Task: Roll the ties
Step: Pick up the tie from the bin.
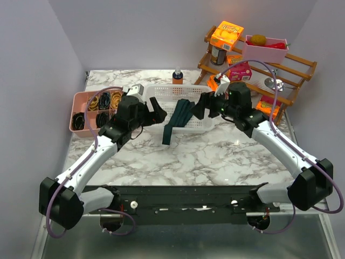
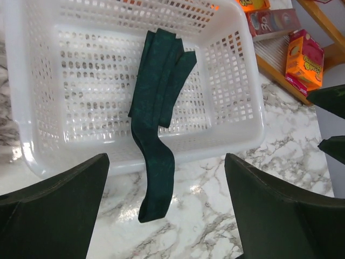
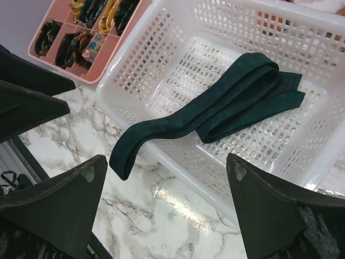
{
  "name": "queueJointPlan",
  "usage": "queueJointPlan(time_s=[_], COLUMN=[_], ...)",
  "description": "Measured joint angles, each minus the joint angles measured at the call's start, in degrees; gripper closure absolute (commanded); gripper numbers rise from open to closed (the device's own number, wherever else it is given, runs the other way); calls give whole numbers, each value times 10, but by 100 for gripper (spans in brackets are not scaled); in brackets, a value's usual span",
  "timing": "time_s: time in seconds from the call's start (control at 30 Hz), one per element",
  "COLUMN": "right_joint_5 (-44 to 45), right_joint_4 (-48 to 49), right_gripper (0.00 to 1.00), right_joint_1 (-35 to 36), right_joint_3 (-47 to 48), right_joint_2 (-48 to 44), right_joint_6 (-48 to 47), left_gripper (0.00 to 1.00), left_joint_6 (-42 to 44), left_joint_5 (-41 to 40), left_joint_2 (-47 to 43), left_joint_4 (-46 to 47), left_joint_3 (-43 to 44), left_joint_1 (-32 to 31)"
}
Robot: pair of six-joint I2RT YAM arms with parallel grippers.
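Reference point: the white perforated plastic basket. The dark teal-navy fabric necktie lies folded on the basket floor. One end drapes over the basket's near wall and rests on the grey-veined marble table in front of it.

My left gripper sits at the basket's left end, jaws spread wide, holding nothing. My right gripper sits at the basket's right end, jaws likewise spread and empty. Neither touches the necktie.

Left of the basket stands a pink compartmented plastic tray of rolled items. Right of the basket stands a brown slatted wooden rack. It carries an orange carton, lettering unreadable, and a red carton marked with what looks like "30".
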Motion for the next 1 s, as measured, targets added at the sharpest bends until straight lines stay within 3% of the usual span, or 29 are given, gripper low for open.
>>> queueJointPlan(time_s=[0.2,0.5,0.7,1.0], right_joint_5=[0,0,0,0], right_joint_4=[0,0,0,3], right_gripper=[0,0,0,0], right_joint_1=[9,16,17,17], right_joint_3=[-7,-34,-50,-60], right_joint_2=[-7,-10,-11,-12], right_joint_6=[-2,-5,-8,-13], left_gripper=[1,1,3,10], left_joint_6=[-68,-181,-216,-228], left_joint_5=[47,123,137,155], left_joint_2=[-19,-83,-105,-47], left_joint_4=[39,169,278,411], left_joint_3=[-110,-297,-356,-394], left_joint_1=[5,6,6,6])
